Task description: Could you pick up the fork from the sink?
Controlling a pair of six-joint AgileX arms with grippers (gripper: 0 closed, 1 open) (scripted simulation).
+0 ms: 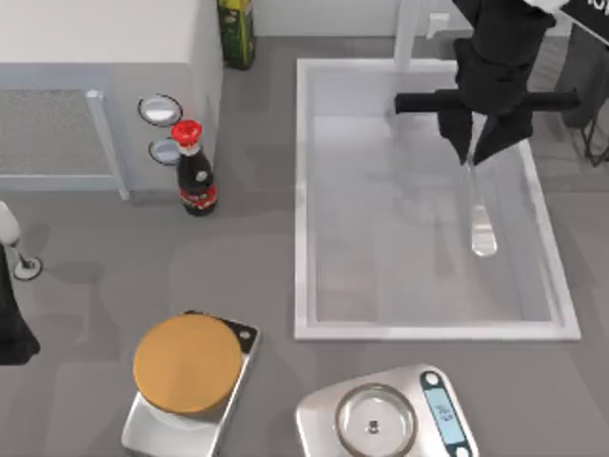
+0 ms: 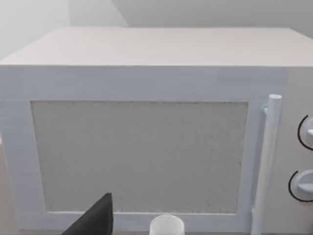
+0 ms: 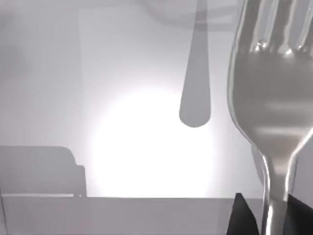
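Sink (image 1: 304, 190): large white basin at the table's right side.
Right gripper (image 1: 483, 150): I see it over the sink's far right part, fingers clenched on the fork's handle.
Fork (image 1: 481, 214): long axis runs from my fingers toward the near rim, tines outermost.
Left arm: parked at the left edge.

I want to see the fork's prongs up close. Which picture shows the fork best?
The right wrist view: the fork is big there, prongs and neck clear, handle between the right gripper's jaws. The top view shows it small and pale over the sink. The left wrist view faces a microwave.
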